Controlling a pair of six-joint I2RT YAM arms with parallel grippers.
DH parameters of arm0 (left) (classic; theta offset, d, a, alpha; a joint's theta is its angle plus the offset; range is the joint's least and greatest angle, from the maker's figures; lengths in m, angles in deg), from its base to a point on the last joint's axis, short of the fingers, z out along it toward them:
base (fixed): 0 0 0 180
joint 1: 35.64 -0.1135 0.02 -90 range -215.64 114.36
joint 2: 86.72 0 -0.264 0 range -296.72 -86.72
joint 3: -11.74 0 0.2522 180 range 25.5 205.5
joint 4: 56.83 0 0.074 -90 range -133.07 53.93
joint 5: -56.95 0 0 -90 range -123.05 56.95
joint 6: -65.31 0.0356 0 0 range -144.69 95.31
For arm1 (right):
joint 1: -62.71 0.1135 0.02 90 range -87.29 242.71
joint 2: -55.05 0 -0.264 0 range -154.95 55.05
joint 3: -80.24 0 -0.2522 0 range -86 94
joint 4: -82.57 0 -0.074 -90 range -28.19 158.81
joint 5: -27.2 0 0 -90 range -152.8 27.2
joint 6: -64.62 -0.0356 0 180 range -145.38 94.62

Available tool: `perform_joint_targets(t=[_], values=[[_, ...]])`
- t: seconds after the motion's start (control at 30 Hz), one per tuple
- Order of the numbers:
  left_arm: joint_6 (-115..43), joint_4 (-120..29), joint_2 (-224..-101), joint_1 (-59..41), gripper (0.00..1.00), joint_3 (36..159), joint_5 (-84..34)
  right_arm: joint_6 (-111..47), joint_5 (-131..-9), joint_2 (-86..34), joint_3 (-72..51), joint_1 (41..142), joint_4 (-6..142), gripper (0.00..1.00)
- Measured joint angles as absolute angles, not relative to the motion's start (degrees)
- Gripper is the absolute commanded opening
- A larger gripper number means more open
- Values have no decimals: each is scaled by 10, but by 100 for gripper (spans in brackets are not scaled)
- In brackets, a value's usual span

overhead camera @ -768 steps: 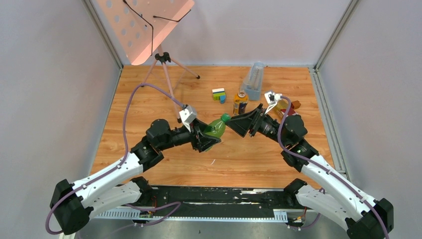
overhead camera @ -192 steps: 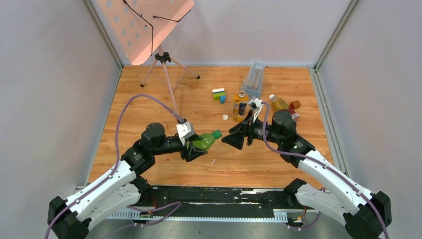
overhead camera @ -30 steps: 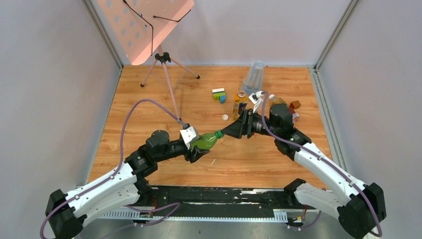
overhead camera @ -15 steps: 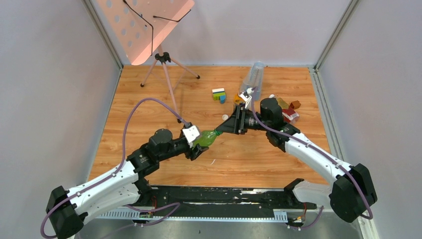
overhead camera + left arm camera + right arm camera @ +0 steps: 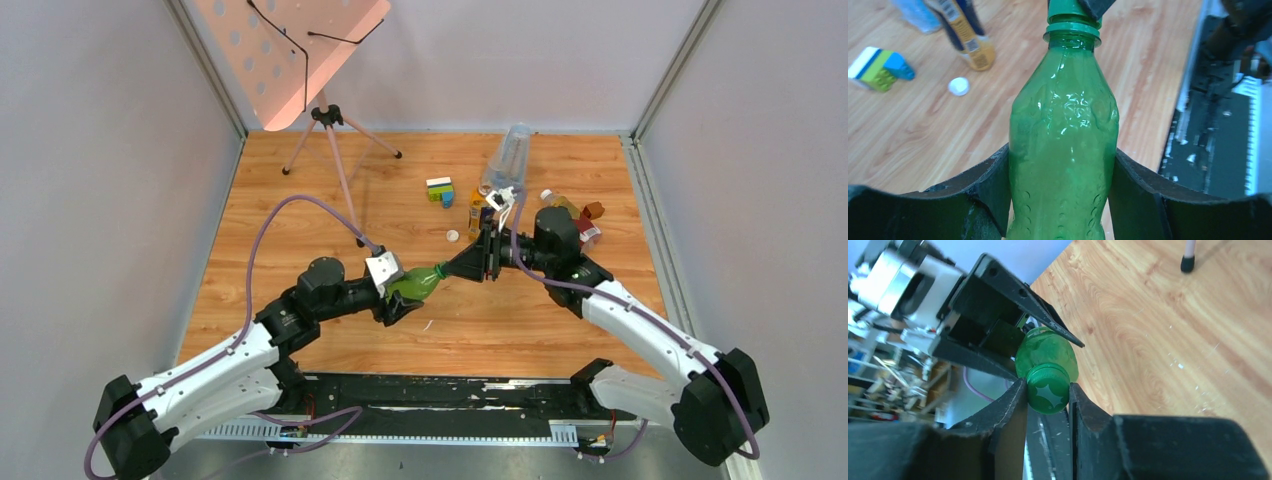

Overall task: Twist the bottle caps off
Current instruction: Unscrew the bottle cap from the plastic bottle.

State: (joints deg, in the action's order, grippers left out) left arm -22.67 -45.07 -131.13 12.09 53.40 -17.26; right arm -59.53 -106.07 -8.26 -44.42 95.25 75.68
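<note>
The left jaws clamp the translucent green plastic bottle (image 5: 1063, 150) by its body, long axis aimed at the right jaws, which pinch its round green screw cap (image 5: 1048, 391) end-on.

No words or numbers can be read; the yellow label on the amber bottle (image 5: 970, 42) shows only barcode stripes; the green cap (image 5: 1047, 392) bears a star-shaped mark.

Both arms stretch inward and meet: the left hand (image 5: 404, 289) clamps the green bottle (image 5: 1063, 150), the right hand (image 5: 452, 269) pinches its green cap (image 5: 1048, 395).
</note>
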Motion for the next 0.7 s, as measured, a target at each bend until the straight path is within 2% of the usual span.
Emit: perform_joint_targets(t=[0.33,0.7], values=[[-317,-524,-1346,37,0,529,98,-375,-1149,28,-523,959,858,0],[-395,-607,-1388,30,0,531,232,-182,-1227,102,-533,968,834,0]])
